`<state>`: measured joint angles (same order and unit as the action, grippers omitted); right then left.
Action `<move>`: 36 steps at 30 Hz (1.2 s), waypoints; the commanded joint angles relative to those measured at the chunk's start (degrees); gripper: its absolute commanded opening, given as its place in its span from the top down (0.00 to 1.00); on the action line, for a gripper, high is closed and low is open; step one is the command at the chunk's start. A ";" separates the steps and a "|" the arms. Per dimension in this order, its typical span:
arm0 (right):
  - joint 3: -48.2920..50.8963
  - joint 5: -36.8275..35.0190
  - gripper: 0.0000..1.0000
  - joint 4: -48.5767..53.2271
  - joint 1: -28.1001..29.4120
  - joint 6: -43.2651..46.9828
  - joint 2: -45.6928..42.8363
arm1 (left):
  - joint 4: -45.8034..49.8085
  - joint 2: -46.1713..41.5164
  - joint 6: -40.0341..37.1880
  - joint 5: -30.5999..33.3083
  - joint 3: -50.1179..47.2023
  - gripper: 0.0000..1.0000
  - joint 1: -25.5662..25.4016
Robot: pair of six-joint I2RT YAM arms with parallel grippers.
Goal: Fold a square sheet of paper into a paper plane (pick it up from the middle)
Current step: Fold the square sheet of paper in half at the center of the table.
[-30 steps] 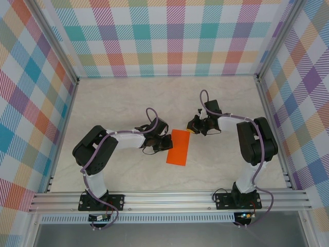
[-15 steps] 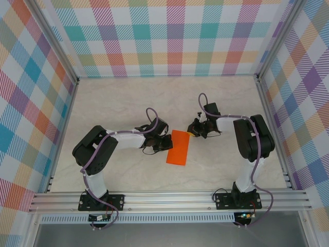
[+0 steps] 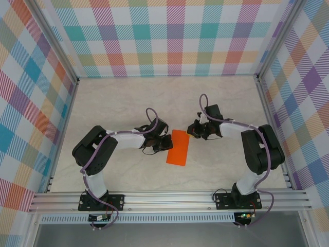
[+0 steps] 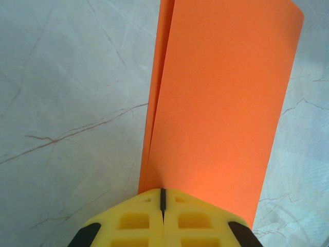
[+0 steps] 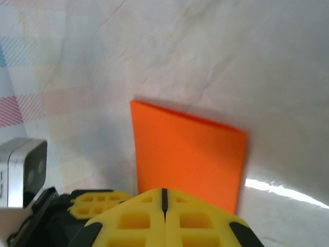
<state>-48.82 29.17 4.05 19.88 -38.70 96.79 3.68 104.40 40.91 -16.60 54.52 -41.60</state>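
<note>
The square sheet of paper (image 3: 178, 147) is seen lying flat about the middle of the tabletop (image 3: 118, 103), a touch nearer the near edge than the far one. It is folded over into a narrow orange strip, its length running from far to near with the far end slanted slightly toward the right edge. Now the left gripper (image 3: 165, 143) is found low at the strip's left long side, its jaws pressed fully together. In the left wrist view the yellow fingertips (image 4: 139, 221) are shown meeting in a thin dark seam, and the paper's (image 4: 221, 103) near edge is hidden just behind them. Two layers can be made out there, the upper one set slightly in from the lower along the left side. Whether the tips are pressing on the paper or only hovering at its edge cannot be told. Over to the right gripper (image 3: 191, 131): it is placed at the strip's far right corner, and its jaws are likewise clamped together with nothing seen pinched in the seam. From the right wrist the paper (image 5: 187, 154) is seen stretching away from the closed fingertips (image 5: 133, 221), its nearest part covered by them.
</note>
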 commanded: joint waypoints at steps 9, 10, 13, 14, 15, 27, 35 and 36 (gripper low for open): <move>6.60 -1.40 1.00 -4.54 5.44 -2.78 1.19 | 10.00 2.37 -0.76 6.32 -3.57 1.00 -0.28; 6.62 -1.71 1.00 -4.25 5.44 -2.88 1.56 | 10.10 2.39 -0.83 6.45 -3.50 1.00 -0.32; 5.75 -3.56 1.00 -1.02 5.44 -2.39 2.14 | 10.29 2.30 -0.83 6.32 -3.50 1.00 -0.32; 6.15 -3.14 1.00 -1.62 5.57 -2.61 1.55 | 10.37 2.19 -0.87 6.40 -3.46 1.00 -0.32; 6.36 -2.78 1.00 -1.86 5.53 -2.76 1.03 | 10.55 2.10 -0.92 6.54 -3.47 1.00 -0.30; 7.33 -2.47 1.00 -0.01 8.54 -3.08 -8.53 | 10.03 2.15 -0.78 6.32 -3.55 1.00 -0.32; 9.58 -2.58 1.00 -4.31 10.00 -4.53 -5.57 | 9.68 2.60 -0.81 6.06 -3.59 1.00 -0.30; 9.99 -2.85 1.00 -4.75 10.00 -4.71 -4.71 | 9.68 2.56 -0.83 6.14 -3.68 1.00 -0.31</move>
<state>-40.07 26.94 1.50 29.39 -42.59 90.13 3.18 104.14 40.91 -15.81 54.15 -41.89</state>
